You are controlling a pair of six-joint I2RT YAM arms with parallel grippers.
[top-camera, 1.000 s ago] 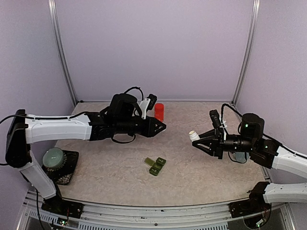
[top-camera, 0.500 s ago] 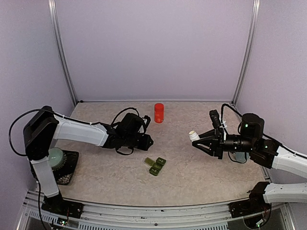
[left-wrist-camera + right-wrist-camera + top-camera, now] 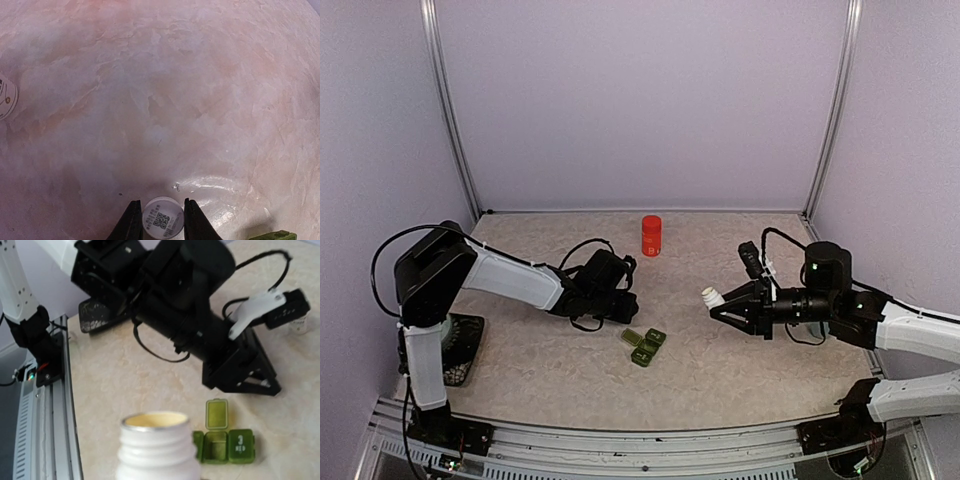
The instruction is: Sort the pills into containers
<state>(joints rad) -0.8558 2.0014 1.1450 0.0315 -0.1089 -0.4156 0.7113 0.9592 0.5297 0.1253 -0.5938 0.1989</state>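
The containers [image 3: 645, 346] are a dark green strip lying mid-table. In the right wrist view the containers [image 3: 226, 442] show one lid flipped open, a yellowish open compartment and a shut lid marked 3. My left gripper [image 3: 624, 304] is low at the table just left of the strip. In the left wrist view the left gripper [image 3: 162, 212] is opening around a white cap [image 3: 163, 218] with a QR label. My right gripper [image 3: 728, 300] is shut on an open white pill bottle [image 3: 159, 447], held above the table right of the strip. No loose pills show.
A red bottle [image 3: 651, 235] stands at the back middle. A black stand [image 3: 455, 350] sits at the near left, partly behind the left arm. The left arm's black wrist [image 3: 200, 325] fills the space behind the strip. The red bottle's white label side shows at the left of the left wrist view.
My left arm has come down from high near the red bottle to the table beside the strip. My right arm has shifted left with the bottle.
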